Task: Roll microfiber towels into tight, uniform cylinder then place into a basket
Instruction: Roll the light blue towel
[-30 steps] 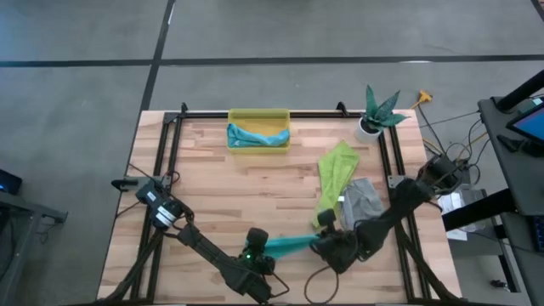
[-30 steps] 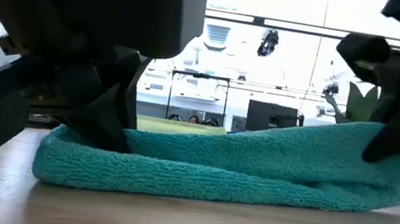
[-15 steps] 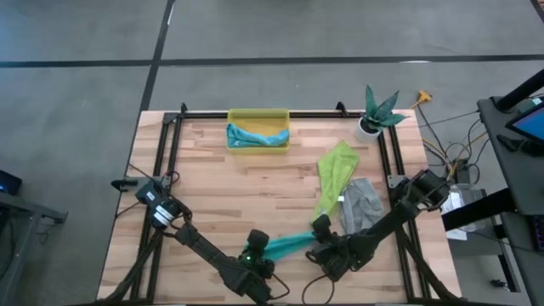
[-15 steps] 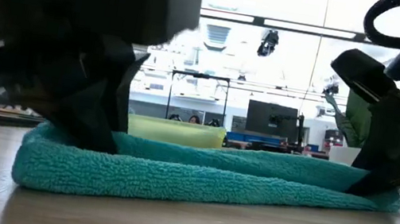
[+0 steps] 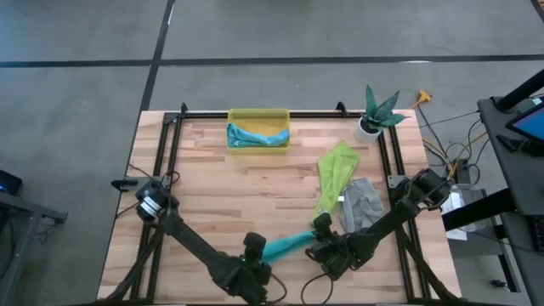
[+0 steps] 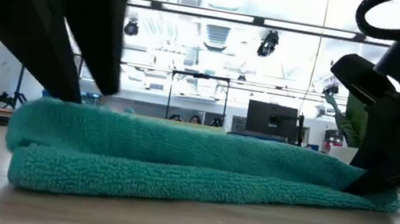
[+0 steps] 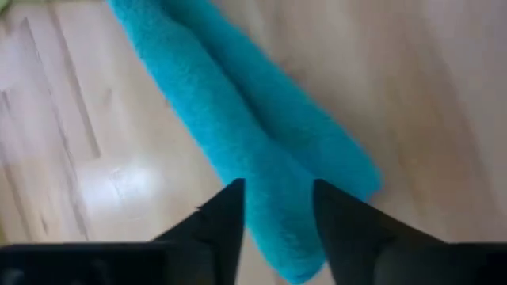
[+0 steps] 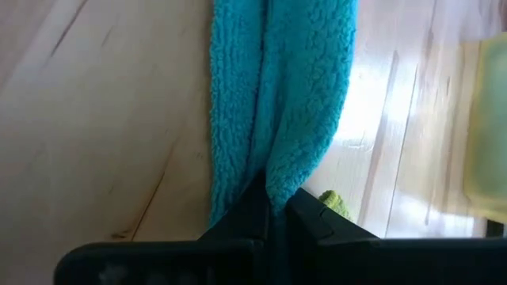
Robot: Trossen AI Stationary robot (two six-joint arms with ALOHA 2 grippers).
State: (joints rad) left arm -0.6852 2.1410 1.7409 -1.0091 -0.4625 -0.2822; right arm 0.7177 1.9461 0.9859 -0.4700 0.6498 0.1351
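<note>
The teal towel (image 5: 287,245), folded into a long thick band, lies on the table near the front edge; it also shows in the low view (image 6: 191,171). My left gripper (image 5: 252,253) is just above its left end. My right gripper (image 5: 321,246) is shut on its right end. The yellow basket (image 5: 258,115) stands at the far edge with the light blue towel (image 5: 255,136) in it. The lime green towel (image 5: 336,174) and the grey towel (image 5: 361,202) lie flat at the right. My left gripper has let go of the towel's left end (image 7: 277,218) and is opening its two fingers, which come from above. The fingertips (image 6: 70,91) sit just above the fold. The end rests on the table. My right gripper pinches the gathered folds at the towel's right end (image 8: 277,174) between its two shut fingers. The fingers (image 6: 370,183) come slanting down from the right. The end lies low on the table, and the band runs straight toward the left gripper.
A white plant pot (image 5: 369,126) stands at the far right corner. The lime green and grey towels lie just beyond my right arm. Bare wood (image 5: 221,195) stretches between the basket and the teal towel.
My right gripper has gone down and laid the towel's raised right end flat on the table. My left gripper has risen a little, and the towel's left end now stands thicker and higher.
</note>
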